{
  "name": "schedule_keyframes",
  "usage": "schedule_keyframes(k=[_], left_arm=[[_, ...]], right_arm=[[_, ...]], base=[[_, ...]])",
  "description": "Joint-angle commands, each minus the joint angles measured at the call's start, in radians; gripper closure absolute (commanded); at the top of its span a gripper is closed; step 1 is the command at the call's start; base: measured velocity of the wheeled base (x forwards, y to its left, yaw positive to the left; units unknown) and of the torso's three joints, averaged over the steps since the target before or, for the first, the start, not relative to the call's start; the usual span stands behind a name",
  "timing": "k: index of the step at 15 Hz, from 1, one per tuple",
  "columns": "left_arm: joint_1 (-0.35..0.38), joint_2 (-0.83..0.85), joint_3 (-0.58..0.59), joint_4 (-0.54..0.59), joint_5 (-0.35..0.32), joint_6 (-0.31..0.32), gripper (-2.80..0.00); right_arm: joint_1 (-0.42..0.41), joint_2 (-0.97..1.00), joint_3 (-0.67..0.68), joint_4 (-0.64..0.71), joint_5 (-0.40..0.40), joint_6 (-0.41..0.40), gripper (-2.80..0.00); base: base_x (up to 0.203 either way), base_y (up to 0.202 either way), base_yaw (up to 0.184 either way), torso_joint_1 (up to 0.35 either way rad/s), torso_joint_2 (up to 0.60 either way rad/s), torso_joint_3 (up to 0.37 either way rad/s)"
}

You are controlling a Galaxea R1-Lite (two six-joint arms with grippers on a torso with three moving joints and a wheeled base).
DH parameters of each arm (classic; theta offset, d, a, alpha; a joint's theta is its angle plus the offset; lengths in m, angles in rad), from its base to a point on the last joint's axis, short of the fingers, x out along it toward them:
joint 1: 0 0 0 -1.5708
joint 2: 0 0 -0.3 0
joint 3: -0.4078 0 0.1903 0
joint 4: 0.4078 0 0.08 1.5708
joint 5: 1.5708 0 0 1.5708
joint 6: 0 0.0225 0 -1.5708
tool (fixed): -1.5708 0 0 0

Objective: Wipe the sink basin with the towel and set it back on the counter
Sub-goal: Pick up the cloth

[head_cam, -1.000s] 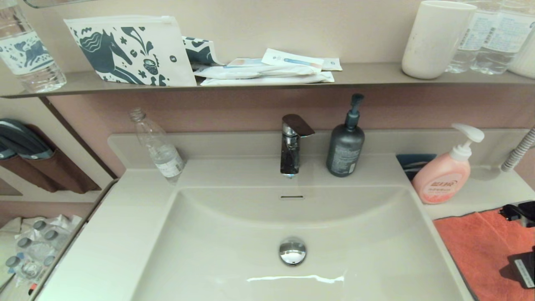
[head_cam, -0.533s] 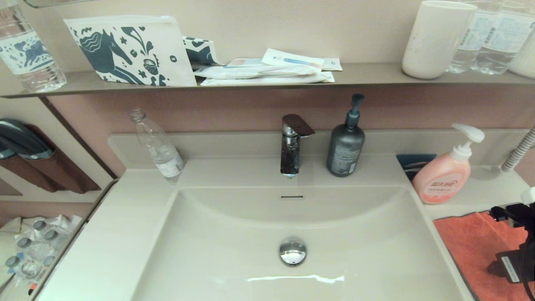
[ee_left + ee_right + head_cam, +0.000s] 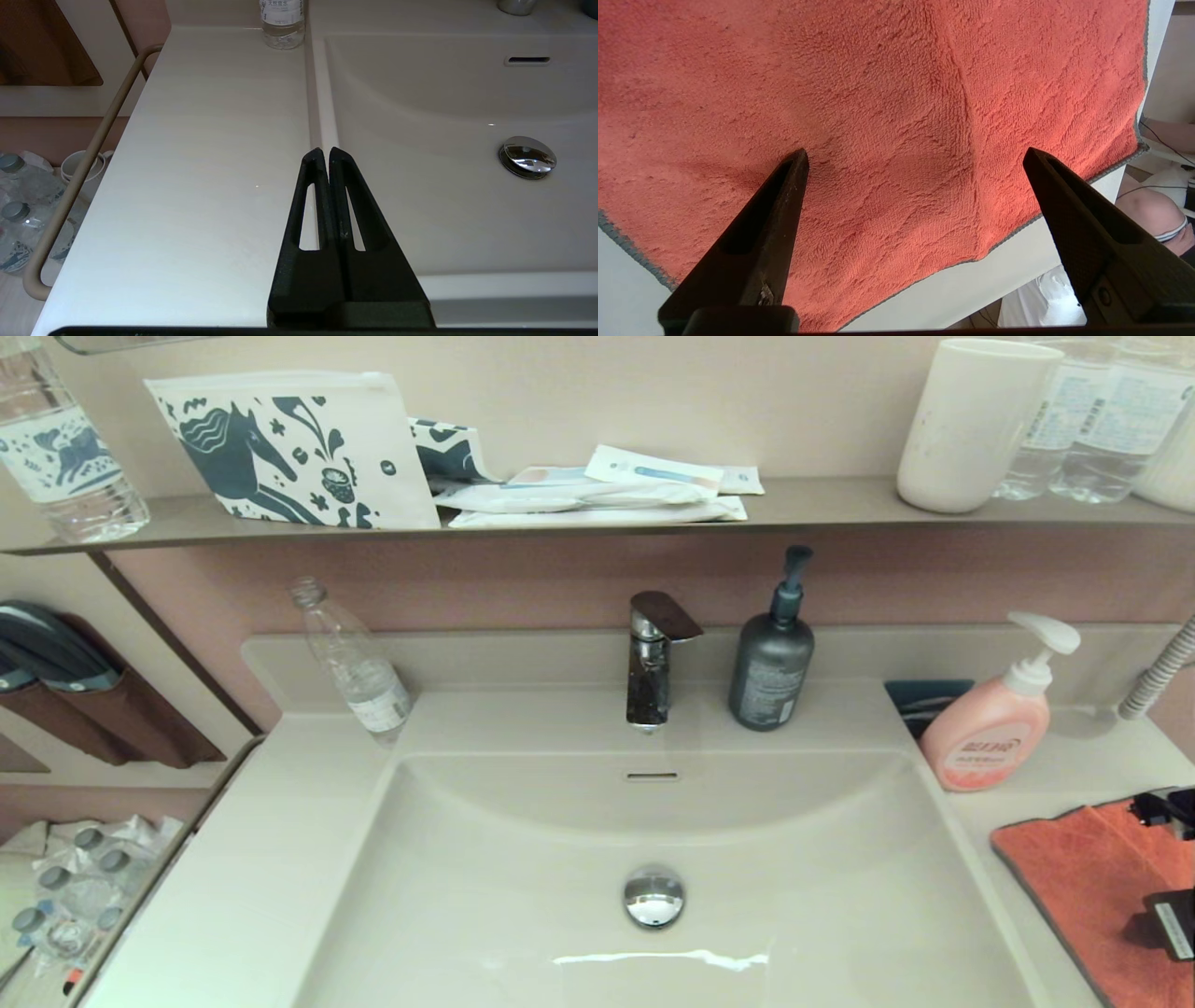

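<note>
The orange-coral towel with dark grey edging lies spread flat on the counter to the right of the sink basin. My right gripper hovers over it at the head view's right edge. In the right wrist view this gripper is open, fingers wide apart, and the towel lies below with nothing between them. My left gripper is shut and empty, above the left counter by the basin's left rim. The basin is bare, with its chrome drain stopper.
A pink soap pump bottle stands just behind the towel, and a dark pump bottle beside the faucet. A clear bottle stands at the basin's back left. The counter's front edge runs close to the towel's hem.
The towel has slid to the right, off the basin's rim and further onto the counter. My right gripper reached left over it, then drew back to the right.
</note>
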Motion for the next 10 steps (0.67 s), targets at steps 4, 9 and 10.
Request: schedule_keyframes(k=[4, 9, 10], left_arm=[[0.001, 0.001, 0.000, 0.000, 0.000, -0.001, 0.00], [0.000, 0.000, 0.000, 0.000, 0.000, -0.001, 0.00], [0.000, 0.000, 0.000, -0.001, 0.001, -0.001, 0.00]], right_arm=[[-0.036, -0.042, -0.021, -0.020, 0.154, 0.005, -2.80], [0.022, -0.145, -0.014, -0.011, 0.232, 0.059, -2.80], [0.029, -0.167, -0.017, -0.008, 0.232, 0.062, -2.80]], base=[[0.000, 0.000, 0.000, 0.000, 0.00, 0.000], [0.000, 0.000, 0.000, 0.000, 0.00, 0.000], [0.000, 0.000, 0.000, 0.000, 0.00, 0.000]])
